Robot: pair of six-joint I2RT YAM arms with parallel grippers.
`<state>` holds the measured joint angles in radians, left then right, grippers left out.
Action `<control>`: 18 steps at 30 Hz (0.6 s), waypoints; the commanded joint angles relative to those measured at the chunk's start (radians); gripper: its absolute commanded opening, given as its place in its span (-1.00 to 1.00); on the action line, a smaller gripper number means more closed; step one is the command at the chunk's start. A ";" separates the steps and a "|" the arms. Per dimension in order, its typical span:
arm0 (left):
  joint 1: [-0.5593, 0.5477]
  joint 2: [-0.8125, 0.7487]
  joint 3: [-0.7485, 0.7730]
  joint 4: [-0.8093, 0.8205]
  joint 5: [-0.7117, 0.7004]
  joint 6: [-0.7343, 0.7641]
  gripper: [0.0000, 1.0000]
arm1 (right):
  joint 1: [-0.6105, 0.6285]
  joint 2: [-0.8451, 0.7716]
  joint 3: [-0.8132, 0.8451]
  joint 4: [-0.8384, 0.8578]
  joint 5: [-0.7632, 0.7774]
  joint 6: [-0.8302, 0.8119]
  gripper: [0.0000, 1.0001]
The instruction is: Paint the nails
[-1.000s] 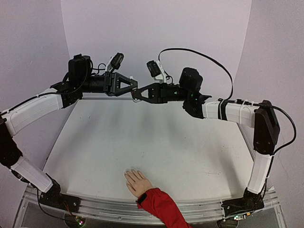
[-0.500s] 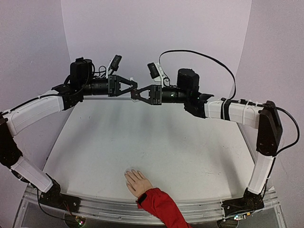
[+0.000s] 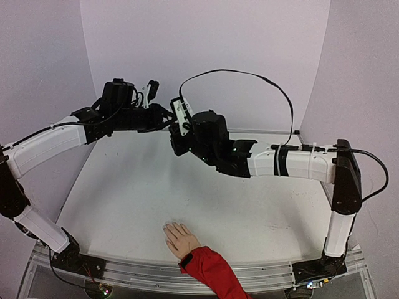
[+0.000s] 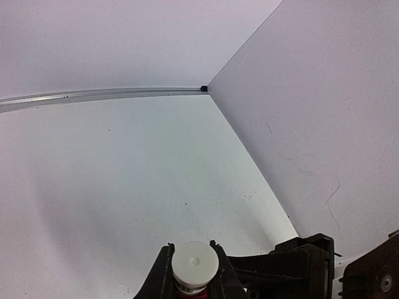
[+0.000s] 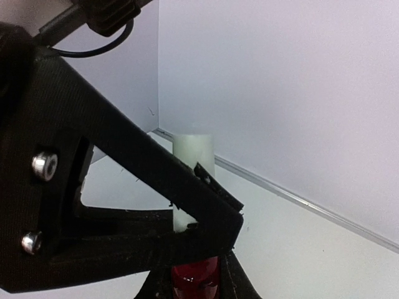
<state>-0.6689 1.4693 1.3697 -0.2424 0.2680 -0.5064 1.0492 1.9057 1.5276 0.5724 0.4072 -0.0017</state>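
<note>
Pale worktop (image 3: 218,199) below; my left end effector (image 4: 194,269) clamps the cap (image 5: 193,149), right end effector (image 5: 194,285) the light, likely slippery bottle (image 5: 195,274).

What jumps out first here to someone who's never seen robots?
Both arms meet high over the far side of the table, the left gripper and right gripper clamped on one small polish bottle, white-capped. Near the front edge lies a beige mannequin hand in a red sleeve.
</note>
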 commanded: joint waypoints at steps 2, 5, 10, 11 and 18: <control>-0.003 -0.007 0.077 -0.045 0.000 -0.042 -1.00 | -0.048 -0.013 0.044 0.072 0.074 -0.095 -1.00; -0.002 -0.017 0.081 -0.045 0.039 -0.031 -0.41 | -0.100 -0.064 -0.008 0.067 -0.200 -0.047 -1.00; 0.009 -0.056 0.054 0.022 0.128 -0.007 0.58 | -0.230 -0.144 -0.079 0.056 -0.770 0.094 -1.00; 0.013 -0.066 0.047 0.037 0.154 -0.005 0.64 | -0.254 -0.153 -0.083 0.054 -0.882 0.123 -1.00; 0.035 -0.042 0.063 0.185 0.481 -0.036 0.92 | -0.342 -0.126 -0.060 0.258 -1.542 0.472 -1.00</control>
<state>-0.6422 1.4452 1.3926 -0.1967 0.5323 -0.5274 0.6907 1.8172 1.4277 0.6086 -0.6346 0.2264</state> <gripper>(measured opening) 0.955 0.199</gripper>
